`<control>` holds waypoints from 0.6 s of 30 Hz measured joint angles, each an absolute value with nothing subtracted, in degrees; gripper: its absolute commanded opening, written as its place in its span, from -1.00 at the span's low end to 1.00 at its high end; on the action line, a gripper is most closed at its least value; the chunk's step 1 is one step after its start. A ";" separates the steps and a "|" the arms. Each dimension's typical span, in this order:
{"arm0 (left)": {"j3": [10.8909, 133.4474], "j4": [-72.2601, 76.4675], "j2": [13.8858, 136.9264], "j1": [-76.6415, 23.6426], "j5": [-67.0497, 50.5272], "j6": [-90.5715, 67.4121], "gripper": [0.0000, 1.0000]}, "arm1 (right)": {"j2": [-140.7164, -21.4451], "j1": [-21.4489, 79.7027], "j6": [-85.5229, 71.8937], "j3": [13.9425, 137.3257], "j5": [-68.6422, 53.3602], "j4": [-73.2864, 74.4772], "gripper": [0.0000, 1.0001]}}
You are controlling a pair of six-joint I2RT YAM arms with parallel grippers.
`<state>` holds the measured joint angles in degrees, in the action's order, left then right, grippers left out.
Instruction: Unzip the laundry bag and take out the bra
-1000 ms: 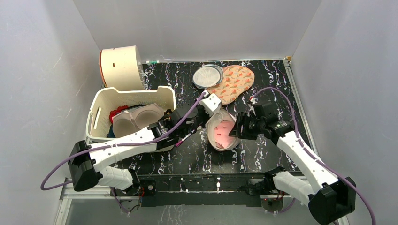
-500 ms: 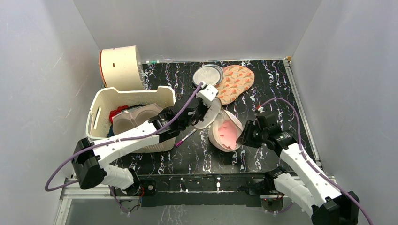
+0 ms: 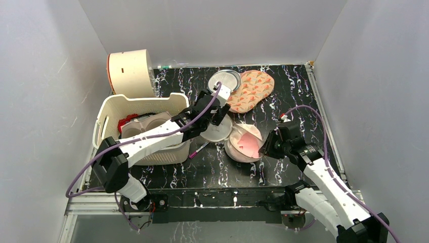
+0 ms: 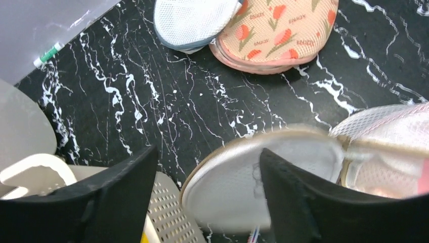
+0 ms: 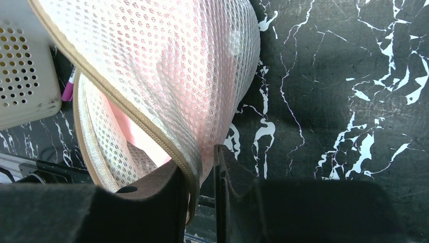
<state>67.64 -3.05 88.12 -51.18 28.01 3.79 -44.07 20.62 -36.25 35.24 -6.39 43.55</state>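
The laundry bag lies unzipped mid-table, its round flap folded out to the left. Inside it shows the pink bra, seen through the mesh in the right wrist view. My right gripper is at the bag's right side, its jaws shut on the zipper rim. Above and behind the flap my left gripper hangs open. Its fingers stand wide apart, with the flap below them and nothing held.
A white perforated basket at the left holds a beige bra. Behind it a cream cylinder lies on its side. A grey mesh pouch and an orange-patterned pouch lie at the back. A pen lies beside the basket.
My left gripper let go of the bag's flap, opened and drew back toward the far side; the flap dropped flat. My right gripper narrowed onto the rim and shifted slightly right.
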 measured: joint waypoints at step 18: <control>62.06 8.23 82.70 -64.12 7.20 1.08 0.38 | -41.69 20.62 -36.36 36.99 -5.56 44.53 -0.58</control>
<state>62.06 8.23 82.70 -64.12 7.20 1.08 -41.69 20.62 -36.36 36.99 -5.56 44.53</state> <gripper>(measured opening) 0.683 0.194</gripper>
